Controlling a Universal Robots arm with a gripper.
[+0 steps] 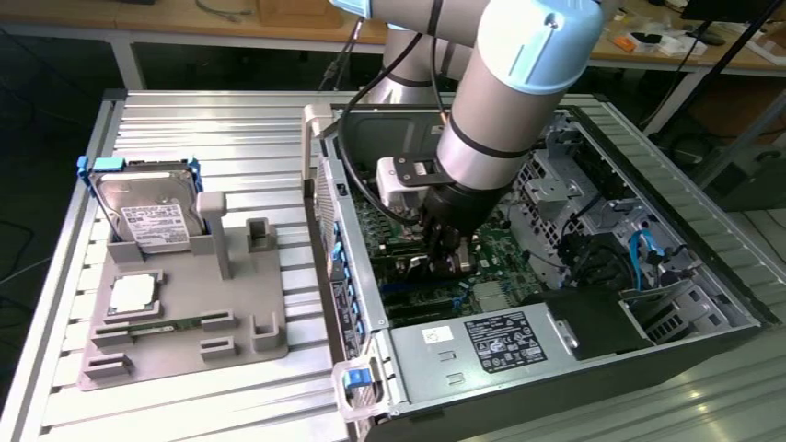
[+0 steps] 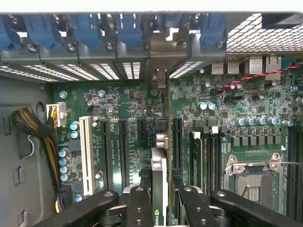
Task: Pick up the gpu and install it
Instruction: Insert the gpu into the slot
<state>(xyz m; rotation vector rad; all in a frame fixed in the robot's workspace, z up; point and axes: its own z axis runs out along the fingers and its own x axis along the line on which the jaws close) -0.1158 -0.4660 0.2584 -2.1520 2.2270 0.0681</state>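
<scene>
Slatted metal table (image 1: 197,120) carries the open computer case (image 1: 687,230); I am reaching down inside it, over the motherboard (image 2: 118,109).

- Gripper (image 2: 159,205): jaws narrow, clamped on the gpu (image 2: 159,175), which stands on edge between my fingers (image 2: 139,208).
- Card runs in line with the long black slots (image 2: 124,151), its far end reaching toward the rear bracket openings (image 2: 132,68) under the blue latches (image 2: 128,28).
- Cannot tell whether its lower edge has met a slot; the card hides that.

Judgement for doing this well: hold the card upright and parallel to the slot, line the bracket end up with its rear opening, then press straight down with even force. No sideways push: the memory sticks (image 2: 196,156) sit just beside.
</scene>
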